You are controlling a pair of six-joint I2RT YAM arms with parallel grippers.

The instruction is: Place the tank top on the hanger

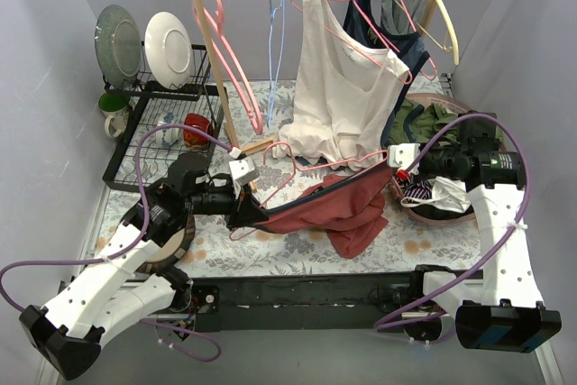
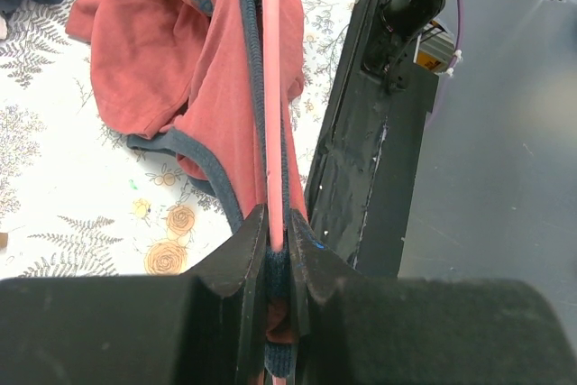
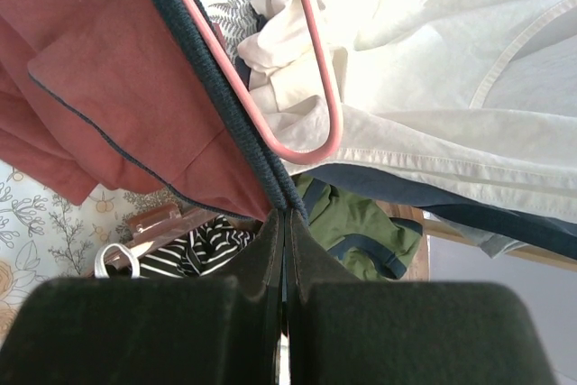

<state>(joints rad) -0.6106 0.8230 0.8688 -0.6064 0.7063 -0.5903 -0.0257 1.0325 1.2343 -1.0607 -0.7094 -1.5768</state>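
Note:
The rust-red tank top with navy trim hangs stretched between my two grippers above the floral table. The thin pink wire hanger lies along its upper edge. My left gripper is shut on the navy trim together with the hanger wire, which runs straight out between the jaws; the top drapes to the left. My right gripper is shut on the navy trim of the top. The hanger's rounded end sits just above that gripper.
A wooden rail at the back carries a white tank top, a navy top, thick pink hangers and a blue wire hanger. A dish rack stands at left. A basket of clothes is at right.

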